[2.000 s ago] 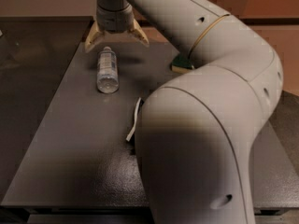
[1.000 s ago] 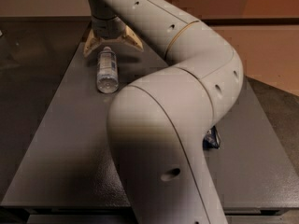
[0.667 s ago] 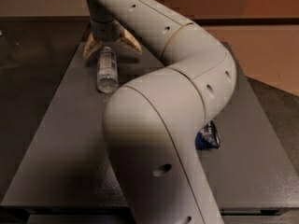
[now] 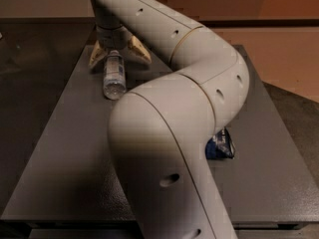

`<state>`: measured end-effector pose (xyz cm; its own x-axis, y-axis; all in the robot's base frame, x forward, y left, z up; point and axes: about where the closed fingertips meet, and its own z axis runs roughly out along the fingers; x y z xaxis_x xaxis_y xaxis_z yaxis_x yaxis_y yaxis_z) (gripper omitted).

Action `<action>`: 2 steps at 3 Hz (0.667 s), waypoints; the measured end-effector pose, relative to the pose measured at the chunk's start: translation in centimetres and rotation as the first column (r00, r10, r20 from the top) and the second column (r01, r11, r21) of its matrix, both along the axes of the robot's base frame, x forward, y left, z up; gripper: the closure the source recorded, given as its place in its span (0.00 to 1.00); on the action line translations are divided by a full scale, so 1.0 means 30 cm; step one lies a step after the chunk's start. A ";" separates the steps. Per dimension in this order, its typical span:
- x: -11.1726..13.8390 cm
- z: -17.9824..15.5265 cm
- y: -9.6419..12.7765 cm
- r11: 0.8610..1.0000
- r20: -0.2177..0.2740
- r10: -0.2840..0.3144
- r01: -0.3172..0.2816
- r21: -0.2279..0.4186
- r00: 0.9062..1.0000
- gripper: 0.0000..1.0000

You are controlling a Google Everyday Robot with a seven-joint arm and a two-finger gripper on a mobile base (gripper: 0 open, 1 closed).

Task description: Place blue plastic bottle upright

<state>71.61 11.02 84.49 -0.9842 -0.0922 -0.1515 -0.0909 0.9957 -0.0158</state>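
Since two seconds ago the gripper (image 4: 119,61) has come lower over the far end of the blue plastic bottle (image 4: 114,76), and the arm (image 4: 169,133) has swung its elbow across, so that a dark blue bag (image 4: 220,146) now shows beside it. The bottle itself has not shifted.

The gripper hangs near the far left part of the table (image 4: 55,158), wide open. Its two tan fingers (image 4: 95,54) are splayed, one on each side of the bottle's cap end, with the cap in the gap between them. It has hold of nothing. Whether either finger touches the bottle cannot be told.

The bottle lies on its side on the table. Its long axis runs almost straight from the near side to the far side. The cap end points away, toward the gripper and the far edge, and the rounded base faces the camera. Its white-and-blue label is turned up.

The arm bends back across the middle of the table and fills the foreground. The dark blue bag lies on the right half of the table, well apart from the bottle, and the arm partly hides it.
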 end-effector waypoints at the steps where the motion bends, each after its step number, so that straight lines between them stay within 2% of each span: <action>1: -0.011 -0.008 0.003 1.000 -0.013 0.000 0.000 -0.004 1.000 0.18; 2: -0.020 0.013 0.016 1.000 -0.005 0.015 -0.015 -0.002 1.000 0.41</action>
